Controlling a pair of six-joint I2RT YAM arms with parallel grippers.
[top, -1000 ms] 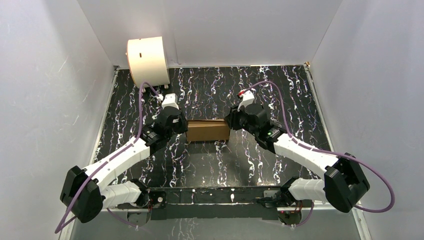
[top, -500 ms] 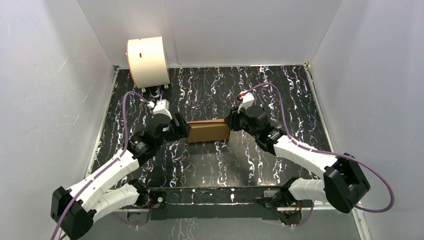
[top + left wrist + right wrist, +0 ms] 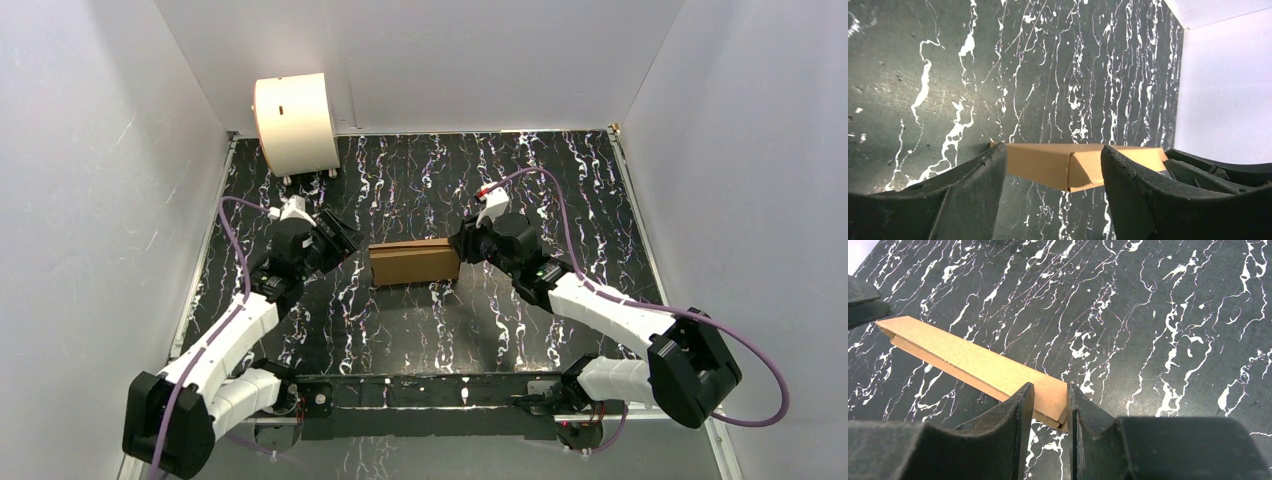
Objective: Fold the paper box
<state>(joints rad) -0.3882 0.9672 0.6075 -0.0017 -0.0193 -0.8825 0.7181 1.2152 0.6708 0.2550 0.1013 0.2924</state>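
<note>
Paper box (image 3: 413, 263) end pinched by raised, outstretched right gripper (image 3: 1048, 392), left gripper (image 3: 1053, 150) wide-jawed, apart from box.

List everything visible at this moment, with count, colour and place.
paper box: one, brown, mid-table between the tools
drum: one, cream-white, far left corner
table: one, black with white veining
walls: three, white, at left, back and right
cables: two, purple, one along each arm
left arm: one, white and black, near left
right arm: one, white and black, near right
left tool: one, black, open, clear of the box's left end
right tool: one, black, shut on the box's right end
</note>
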